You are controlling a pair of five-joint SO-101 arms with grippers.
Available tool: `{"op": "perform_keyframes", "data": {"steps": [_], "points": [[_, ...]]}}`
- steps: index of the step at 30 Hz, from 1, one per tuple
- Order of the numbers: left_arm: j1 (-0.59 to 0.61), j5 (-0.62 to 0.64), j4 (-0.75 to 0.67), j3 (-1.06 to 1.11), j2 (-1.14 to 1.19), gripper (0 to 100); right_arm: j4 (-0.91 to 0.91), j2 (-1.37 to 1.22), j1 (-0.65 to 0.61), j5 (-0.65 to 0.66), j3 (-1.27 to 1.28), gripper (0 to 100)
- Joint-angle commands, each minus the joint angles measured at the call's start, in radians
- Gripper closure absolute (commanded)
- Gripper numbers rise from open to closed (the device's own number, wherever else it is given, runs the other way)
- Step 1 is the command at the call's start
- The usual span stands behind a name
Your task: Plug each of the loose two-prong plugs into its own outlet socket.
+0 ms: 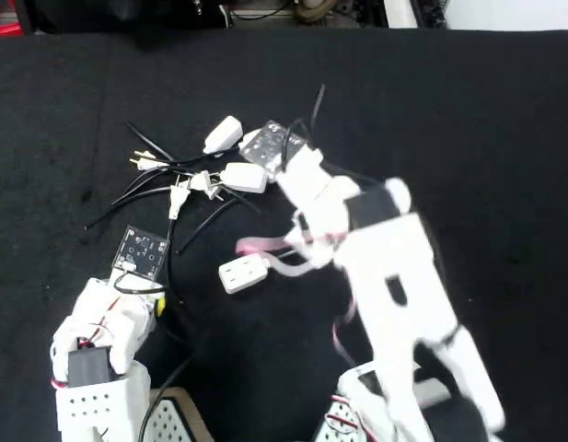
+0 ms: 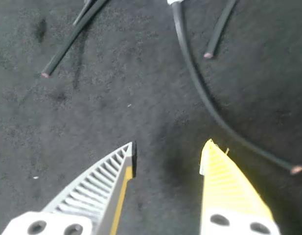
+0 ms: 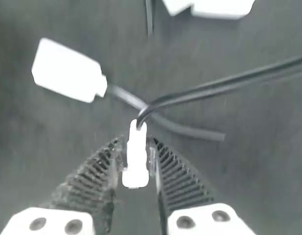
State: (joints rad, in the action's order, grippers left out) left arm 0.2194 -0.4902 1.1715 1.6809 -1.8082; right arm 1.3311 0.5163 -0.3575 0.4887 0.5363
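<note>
Right gripper (image 3: pixel 136 143): we see its jaws clamped on a small white plug (image 3: pixel 135 161), pinched by its flat sides, with a black cord (image 3: pixel 229 83) bending off its front end. Just ahead of that plug lies a white block (image 3: pixel 67 71) with its own cord, and a second block (image 3: pixel 209 7) lies farther off. From the high view we place the right arm (image 1: pixel 394 276) reaching from the near edge to the cord tangle (image 1: pixel 191 180) in the middle of the black cloth (image 1: pixel 468 120). Only the farther block lies at that tangle. Two loose plugs (image 1: pixel 141 164) (image 1: pixel 179 195) lie in the tangle on its left side. We can't tell whether any of them sits in a socket. The nearer block, a white socket (image 1: pixel 244 273), lies alone on the cloth between the two arms, touching no plug. Left gripper (image 2: pixel 168 152): jaws apart, nothing between them, above bare cloth. A curved black cord (image 2: pixel 199 93) runs past the yellow finger (image 2: pixel 224 186), and cut cord ends (image 2: pixel 45 74) lie ahead. The left arm (image 1: pixel 99 341) sits at the near left, with its wrist near the tangle's near edge.
</note>
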Motion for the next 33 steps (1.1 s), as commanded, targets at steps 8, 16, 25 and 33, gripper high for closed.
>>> {"op": "perform_keyframes", "data": {"steps": [8, 16, 25, 33], "points": [[-0.019, 0.362, -0.382, -0.088, -0.008, 78, -0.554, 0.651, -0.338, -0.104, 0.65, 98.7], [-0.245, 0.45, -0.402, -0.156, -0.008, 77, -0.824, 0.757, -0.367, -0.104, 0.875, 98.7], [-0.407, 0.454, -0.402, -0.182, -0.008, 77, -0.827, 0.759, -0.368, -0.107, 0.881, 98.7], [-0.495, 0.445, -0.394, -0.222, -0.008, 77, -0.827, 0.757, -0.387, -0.173, 0.885, 98.7]]}}
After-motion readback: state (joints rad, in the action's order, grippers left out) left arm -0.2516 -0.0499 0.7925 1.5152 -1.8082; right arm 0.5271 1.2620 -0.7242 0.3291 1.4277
